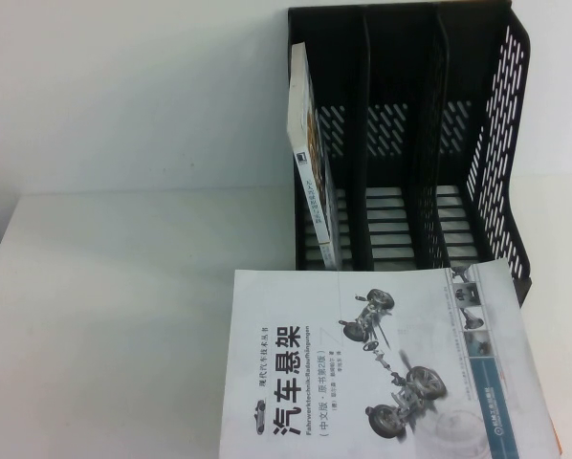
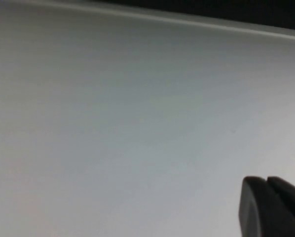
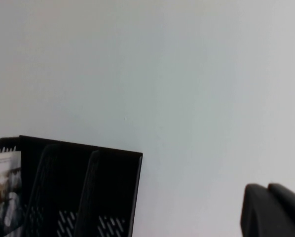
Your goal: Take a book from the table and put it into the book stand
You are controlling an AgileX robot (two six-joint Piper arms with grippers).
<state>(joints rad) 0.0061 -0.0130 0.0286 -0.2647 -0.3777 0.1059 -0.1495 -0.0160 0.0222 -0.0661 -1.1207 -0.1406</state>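
White book before stand, pincers shut.

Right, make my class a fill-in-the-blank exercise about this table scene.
The book stand has ___ slots.
A thin book stands in its far ___ slot.
The book lies on the table, its cover facing ___.
The left gripper points upward, the right gripper near the ___.
Answers: three; left; up; book stand

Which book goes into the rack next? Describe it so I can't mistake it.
On the white table, just in front of the black book stand, lies the book, flat and face up. Unlike the thin book already upright in the stand's leftmost slot, it shows bold black Chinese characters and suspension drawings.
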